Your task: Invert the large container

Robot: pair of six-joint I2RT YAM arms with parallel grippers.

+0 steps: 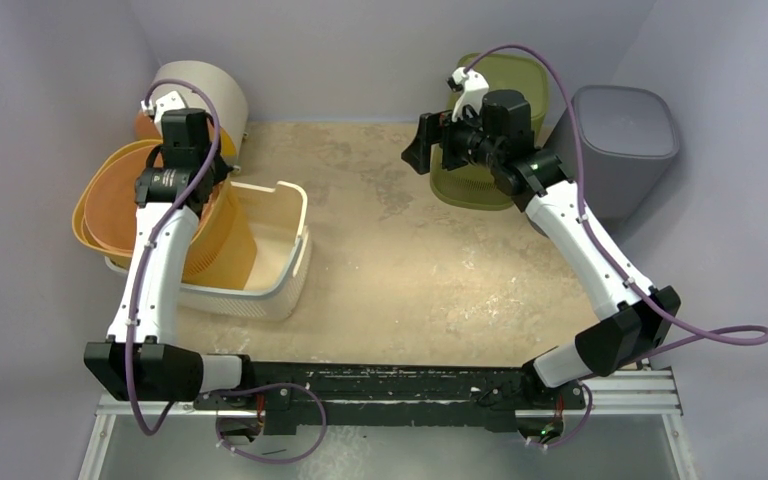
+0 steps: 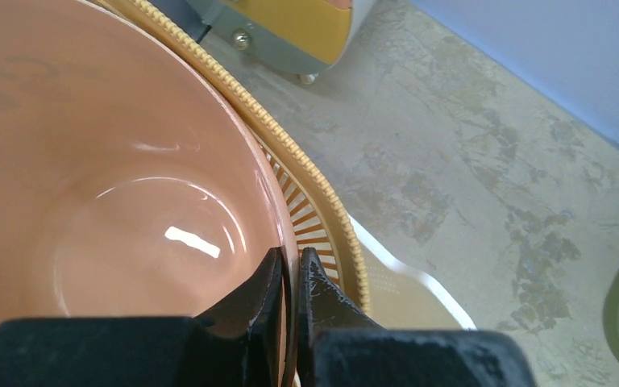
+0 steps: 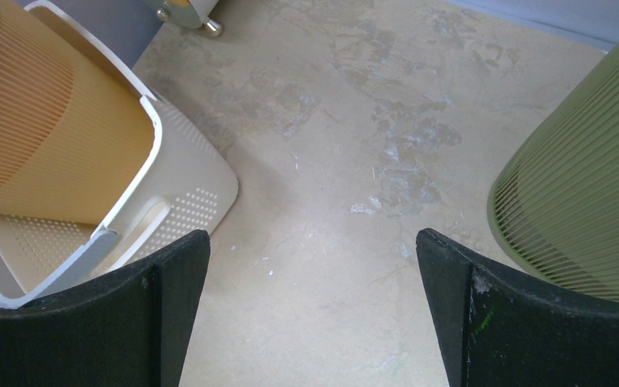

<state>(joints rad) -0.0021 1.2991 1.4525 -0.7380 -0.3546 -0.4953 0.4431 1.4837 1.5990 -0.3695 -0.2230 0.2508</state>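
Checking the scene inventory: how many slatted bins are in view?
2. The yellow slatted bin lies tilted in the white basket at left, a peach bucket nested inside it; the green slatted bin stands at back right, partly behind the right arm.

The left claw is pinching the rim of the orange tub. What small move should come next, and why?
Probably lift that rim slightly and start tipping it over. The left gripper is shut on the rim of the orange tub, one finger inside, one outside, so the hold looks made. The tub sits nested in the yellow slatted basket, leaning in the white crate, not yet inverted.
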